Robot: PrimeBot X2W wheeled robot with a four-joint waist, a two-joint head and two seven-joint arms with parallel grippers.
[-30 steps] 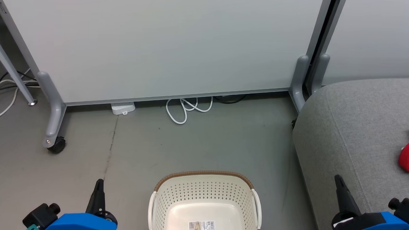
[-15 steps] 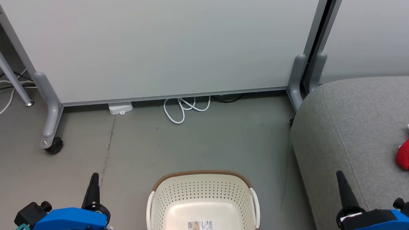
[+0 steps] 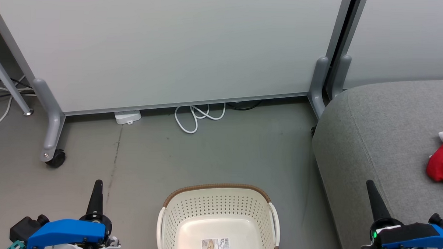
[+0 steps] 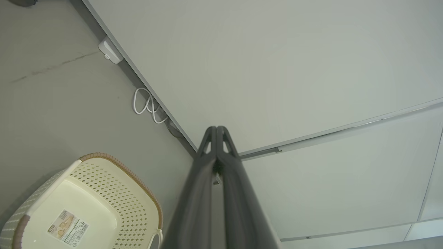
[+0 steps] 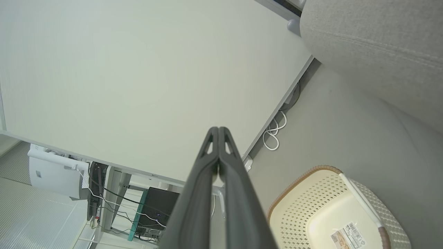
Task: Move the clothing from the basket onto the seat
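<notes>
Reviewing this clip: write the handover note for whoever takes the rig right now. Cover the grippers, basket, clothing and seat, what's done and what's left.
Left gripper: shut, empty, above the floor left of the basket.
Right gripper: shut, empty, by the seat's near edge.
Basket: on the floor, holding nothing but its printed label.
Clothing: red fabric on the seat, cut off at the head view's right edge; garments cannot be counted.
Done: basket emptied.
Left: probably nothing; confirm all clothing lies on the seat.
</notes>
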